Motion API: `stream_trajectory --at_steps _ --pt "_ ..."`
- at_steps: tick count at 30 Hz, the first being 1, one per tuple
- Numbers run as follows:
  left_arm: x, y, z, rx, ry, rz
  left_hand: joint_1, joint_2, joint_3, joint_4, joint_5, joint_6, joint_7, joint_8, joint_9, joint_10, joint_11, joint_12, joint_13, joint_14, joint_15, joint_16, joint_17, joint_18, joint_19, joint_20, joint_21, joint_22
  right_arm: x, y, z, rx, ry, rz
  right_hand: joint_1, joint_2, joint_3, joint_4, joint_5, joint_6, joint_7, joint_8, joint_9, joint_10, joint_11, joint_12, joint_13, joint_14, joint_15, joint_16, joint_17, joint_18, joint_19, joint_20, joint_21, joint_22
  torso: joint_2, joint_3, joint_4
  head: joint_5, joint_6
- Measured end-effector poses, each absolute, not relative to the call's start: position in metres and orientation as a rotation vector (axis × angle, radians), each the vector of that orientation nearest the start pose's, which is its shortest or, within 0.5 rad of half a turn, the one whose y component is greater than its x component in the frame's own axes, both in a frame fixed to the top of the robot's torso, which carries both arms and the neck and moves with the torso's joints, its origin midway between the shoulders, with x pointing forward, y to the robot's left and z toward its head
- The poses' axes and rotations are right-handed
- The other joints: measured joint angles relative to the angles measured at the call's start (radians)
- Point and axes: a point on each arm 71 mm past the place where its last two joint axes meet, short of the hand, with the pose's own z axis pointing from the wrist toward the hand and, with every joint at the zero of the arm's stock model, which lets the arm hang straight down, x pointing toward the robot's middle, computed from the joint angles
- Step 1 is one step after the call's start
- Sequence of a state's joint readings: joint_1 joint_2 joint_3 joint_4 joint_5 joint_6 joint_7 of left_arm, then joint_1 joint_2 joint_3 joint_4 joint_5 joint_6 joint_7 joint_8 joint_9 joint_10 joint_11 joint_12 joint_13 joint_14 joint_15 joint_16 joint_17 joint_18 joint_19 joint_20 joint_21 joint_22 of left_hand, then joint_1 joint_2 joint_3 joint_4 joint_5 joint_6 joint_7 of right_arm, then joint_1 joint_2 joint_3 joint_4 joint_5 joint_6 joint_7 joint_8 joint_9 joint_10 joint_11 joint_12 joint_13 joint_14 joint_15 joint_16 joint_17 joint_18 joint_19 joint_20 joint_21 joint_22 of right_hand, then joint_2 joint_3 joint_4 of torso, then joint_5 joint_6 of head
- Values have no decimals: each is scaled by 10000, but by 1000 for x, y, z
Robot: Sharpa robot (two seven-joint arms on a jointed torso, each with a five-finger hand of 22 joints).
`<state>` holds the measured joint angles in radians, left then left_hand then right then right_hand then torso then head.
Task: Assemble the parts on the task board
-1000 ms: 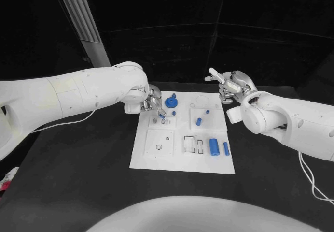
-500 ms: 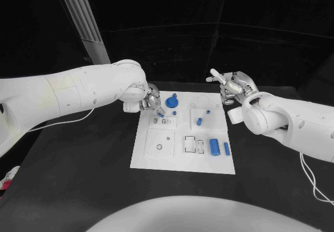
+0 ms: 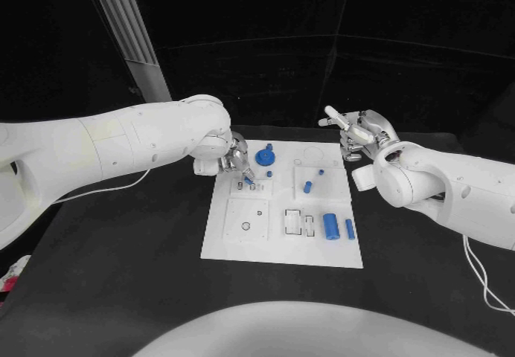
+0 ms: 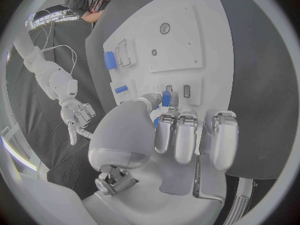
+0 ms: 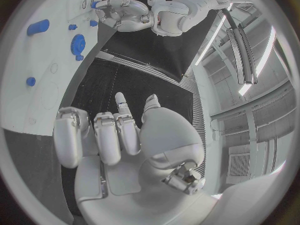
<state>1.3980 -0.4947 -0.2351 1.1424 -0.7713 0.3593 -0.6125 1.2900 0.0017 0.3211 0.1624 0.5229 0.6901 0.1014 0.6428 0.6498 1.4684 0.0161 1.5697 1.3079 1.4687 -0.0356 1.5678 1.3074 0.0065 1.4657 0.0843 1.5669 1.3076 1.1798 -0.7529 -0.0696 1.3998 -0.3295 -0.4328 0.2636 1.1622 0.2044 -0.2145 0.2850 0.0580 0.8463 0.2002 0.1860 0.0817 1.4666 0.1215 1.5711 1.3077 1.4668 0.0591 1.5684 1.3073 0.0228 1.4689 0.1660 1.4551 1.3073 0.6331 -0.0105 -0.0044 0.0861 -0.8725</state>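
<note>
The black surface [image 3: 129, 253] is matte and dark, and on its middle lies the task board [image 3: 281, 249], a flat white plate with square panels and shallow cut-outs, its long side running away from the robot.

The left robot hand [image 3: 234, 155] hangs over the board's far left corner. It is silver and smooth, with its fingers curled down. In the left wrist view a small blue part [image 4: 165, 98], short and peg-like, sits pinched between the thumb and a finger, its long axis roughly upright. Just beyond the fingertips lie two small rectangular slots [image 4: 177, 91] in the board. They are right beside the held part, so the coming move looks like a short lowering into one of them, with the part's axis needing to line up with the slot.

The right robot hand [image 3: 356, 134] is raised past the board's far right corner, well apart from the parts, its fingers spread and holding nothing. The left robot hand is clearly the nearer to the work.

Other parts rest on the board: a blue toothed gear [image 3: 265, 157] at the far end, a stout blue cylinder [image 3: 330, 223] lying lengthwise near the right edge with a slimmer blue bar [image 3: 349, 228] just beside it, and a short blue peg [image 3: 307, 187] between them and the gear.
</note>
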Motion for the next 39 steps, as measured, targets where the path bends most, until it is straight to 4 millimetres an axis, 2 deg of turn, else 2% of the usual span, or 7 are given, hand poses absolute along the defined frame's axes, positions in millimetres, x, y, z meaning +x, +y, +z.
stream_trajectory --at_steps 11,18,21,39 --pt "535 155 -220 -1975 25962 -2683 31 31 50 -110 -51 3 3 -46 60 0 0 0 0 0 0 0 0 0 0 1 0 0 505 -202 -208 8684 15454 12445 39 39 0 0 0 0 0 -1 -1 0 0 0 0 0 0 0 0 0 0 0 0 0 -7 2 6 -1 0" --pt "536 152 -222 -1972 26004 -2635 54 55 50 -110 -64 18 18 -84 60 0 0 0 0 0 0 0 0 0 0 1 0 0 505 -202 -208 8684 15453 12443 39 39 0 0 0 0 0 -1 -1 0 0 0 0 0 0 0 0 -1 0 0 0 0 -7 2 2 -15 0" --pt "536 150 -222 -1939 26026 -2614 -43 152 110 -50 -80 19 19 -114 77 0 0 0 0 0 0 0 0 0 0 0 0 0 505 -202 -208 8684 15453 12443 39 39 0 0 0 0 0 -1 -1 0 0 0 0 0 0 0 0 0 0 0 0 0 -7 2 2 -20 0" --pt "536 146 -225 -1826 26139 -2466 -90 197 147 -9 -102 20 20 -101 117 0 0 0 0 0 1 0 0 0 0 1 0 0 505 -201 -208 8677 15458 12460 38 38 -27 27 0 0 0 -2 5 0 0 0 0 0 0 0 0 0 0 0 0 0 -7 2 4 12 0"
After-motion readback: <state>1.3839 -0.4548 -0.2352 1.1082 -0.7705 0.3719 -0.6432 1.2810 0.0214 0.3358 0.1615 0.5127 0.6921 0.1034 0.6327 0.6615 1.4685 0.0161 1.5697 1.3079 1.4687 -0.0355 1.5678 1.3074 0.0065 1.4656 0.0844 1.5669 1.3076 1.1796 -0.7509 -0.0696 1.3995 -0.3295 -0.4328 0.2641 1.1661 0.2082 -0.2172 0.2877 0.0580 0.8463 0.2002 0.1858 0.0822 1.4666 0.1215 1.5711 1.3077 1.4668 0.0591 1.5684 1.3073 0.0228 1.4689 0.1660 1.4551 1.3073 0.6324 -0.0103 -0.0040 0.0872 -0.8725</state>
